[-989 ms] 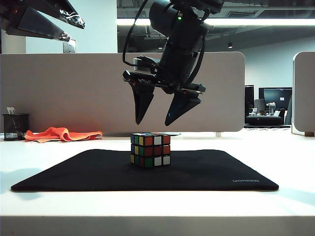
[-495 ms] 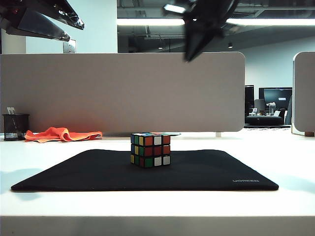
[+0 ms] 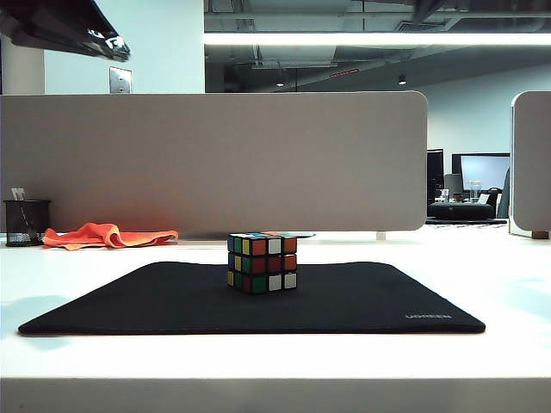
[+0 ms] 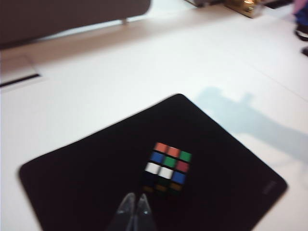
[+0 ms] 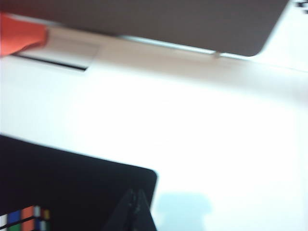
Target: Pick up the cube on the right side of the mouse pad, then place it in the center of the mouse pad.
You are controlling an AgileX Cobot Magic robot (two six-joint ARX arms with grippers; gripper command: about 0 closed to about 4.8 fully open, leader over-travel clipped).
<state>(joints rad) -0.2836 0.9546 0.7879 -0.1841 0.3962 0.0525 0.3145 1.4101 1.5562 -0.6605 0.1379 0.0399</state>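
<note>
Cube (image 3: 263,261) unmoved; right tool (image 5: 135,206) gone up, left tool (image 4: 134,207) closed.

Right gripper (image 5: 135,204) lifted away; both jaws closed.

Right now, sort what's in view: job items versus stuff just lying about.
Job: cube, resting mid mouse pad; left pincer and right pincer, both shut, held above the table, empty.
Lying about: orange cloth, black pen cup.

cube (image 5: 24,217) cut off by frame edge, right wrist view blurred
</note>
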